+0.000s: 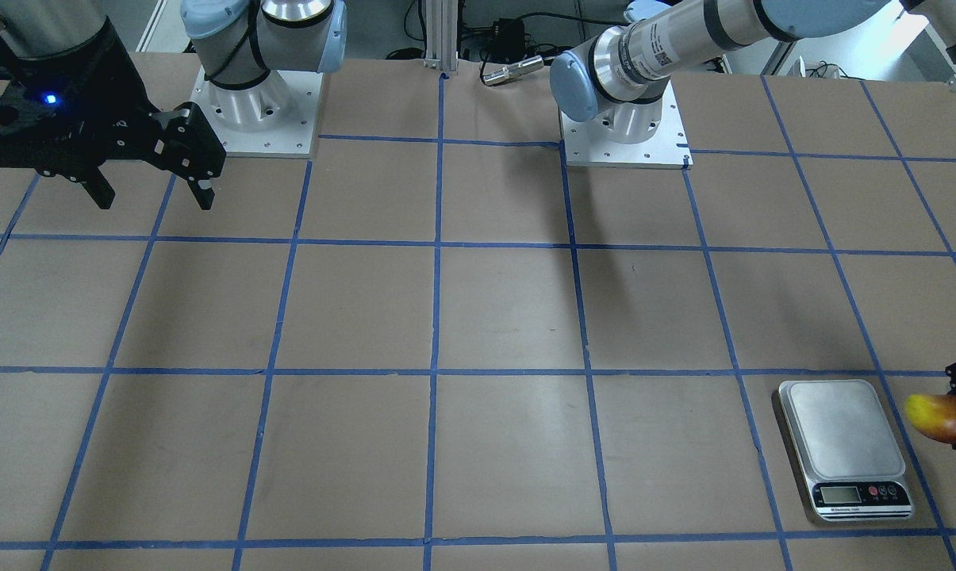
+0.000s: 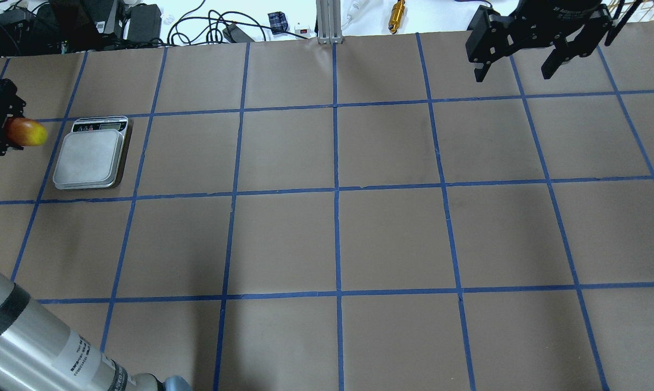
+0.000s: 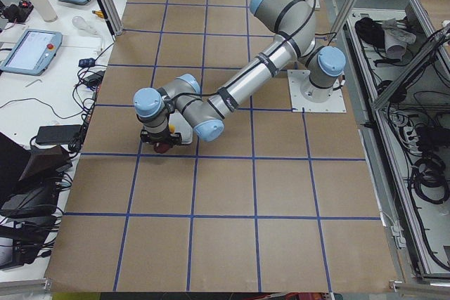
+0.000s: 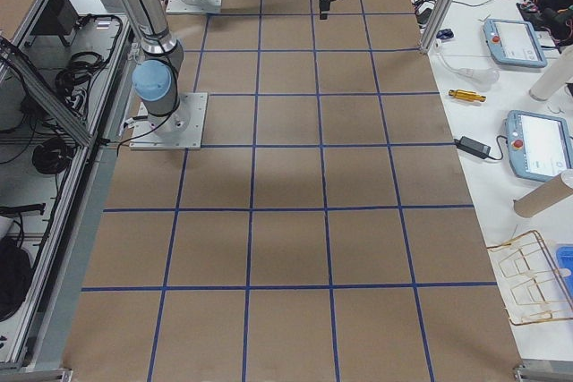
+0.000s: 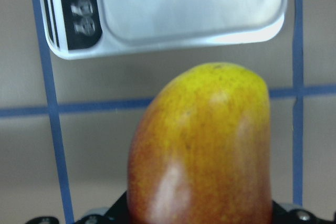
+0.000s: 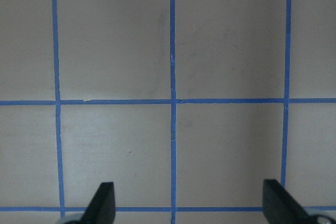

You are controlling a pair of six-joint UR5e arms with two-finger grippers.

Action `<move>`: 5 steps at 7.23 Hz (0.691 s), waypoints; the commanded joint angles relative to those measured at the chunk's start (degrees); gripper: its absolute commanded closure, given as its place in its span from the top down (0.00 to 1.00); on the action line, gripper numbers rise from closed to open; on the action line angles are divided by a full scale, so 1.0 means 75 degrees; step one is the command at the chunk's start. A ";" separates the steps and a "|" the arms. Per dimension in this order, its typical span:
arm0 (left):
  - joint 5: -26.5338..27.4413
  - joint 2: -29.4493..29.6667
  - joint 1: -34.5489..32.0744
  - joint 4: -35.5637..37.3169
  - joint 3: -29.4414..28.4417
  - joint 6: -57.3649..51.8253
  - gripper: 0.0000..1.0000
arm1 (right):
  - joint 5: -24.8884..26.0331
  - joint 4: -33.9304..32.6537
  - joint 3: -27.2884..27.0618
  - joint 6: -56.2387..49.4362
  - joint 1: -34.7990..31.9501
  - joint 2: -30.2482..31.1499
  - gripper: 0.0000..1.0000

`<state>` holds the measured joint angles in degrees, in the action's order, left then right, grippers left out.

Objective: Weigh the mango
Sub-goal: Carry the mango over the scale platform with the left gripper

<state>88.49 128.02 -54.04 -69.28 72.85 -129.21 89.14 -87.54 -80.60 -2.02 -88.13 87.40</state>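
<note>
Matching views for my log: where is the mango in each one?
Front-facing: mango at right edge, right of the scale.
Overhead: mango at left edge, left of the scale.
Exterior left: mango left of centre, mid-height.
Exterior right: not in it.
Left wrist: mango bottom centre, scale above.
Right wrist: not in it.
Shared landmark: the scale.

- The mango [image 5: 202, 145] was yellow at its tip, shading to red-orange and dark red.
- The scale [image 2: 88, 157] was silver, with a black panel and a red button.
- The table [image 2: 283, 244] was brown with a blue grid.
</note>
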 commanded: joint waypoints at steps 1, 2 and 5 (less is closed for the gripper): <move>-0.0009 -0.0158 -0.0597 0.0223 0.0562 0.0842 0.00 | -0.0003 0.0000 0.0000 0.0000 -0.0003 -0.0005 1.00; -0.0009 -0.0112 -0.0692 0.0353 0.0645 0.0868 0.00 | -0.0003 0.0000 0.0000 0.0000 -0.0003 0.0007 1.00; -0.0021 0.0028 -0.0693 0.0682 0.0879 0.0880 0.12 | -0.0003 0.0000 0.0000 0.0000 -0.0003 -0.0005 1.00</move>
<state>88.40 127.85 -59.15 -64.90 78.73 -122.73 89.12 -87.54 -80.59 -2.02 -88.13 87.41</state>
